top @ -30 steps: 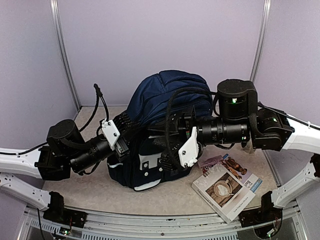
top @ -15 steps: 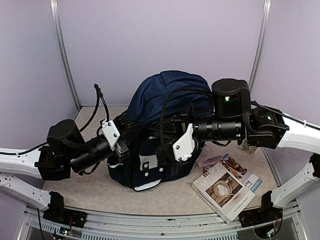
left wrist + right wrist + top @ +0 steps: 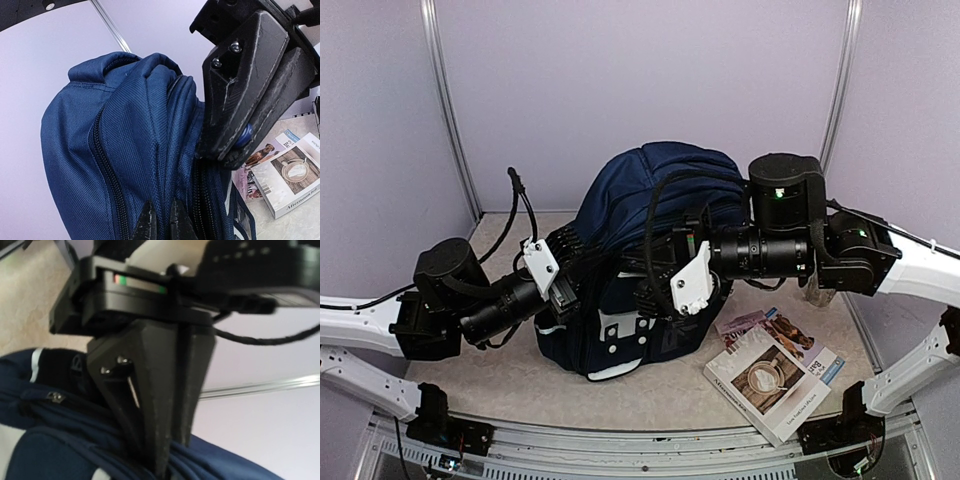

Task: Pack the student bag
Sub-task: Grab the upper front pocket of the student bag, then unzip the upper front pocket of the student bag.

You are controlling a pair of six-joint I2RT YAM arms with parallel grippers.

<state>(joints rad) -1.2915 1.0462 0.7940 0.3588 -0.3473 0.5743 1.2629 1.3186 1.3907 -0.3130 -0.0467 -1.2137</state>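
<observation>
Student bag (image 3: pixel 640 190): domed, ribbed navy weave | left gripper (image 3: pixel 161 222), right gripper (image 3: pixel 227 156) both pinch its fabric

Both arms reaching inward, left hand (image 3: pixel 162 220) pinched closed, right hand (image 3: pixel 226 154) clamped closed just above it

I have the backpack (image 3: pixel 640 220) standing upright about the middle of the worktop (image 3: pixel 490 385), with bare worktop in front of it and to its left. To its right, toward the near right corner, a book (image 3: pixel 768 378) lies flat on top of a magazine (image 3: pixel 790 332), both near the backpack but apart from it. My left gripper (image 3: pixel 582 268) sits against the backpack's left side; my right gripper (image 3: pixel 655 272) reaches in from the right across its front, to the right of the left one
</observation>
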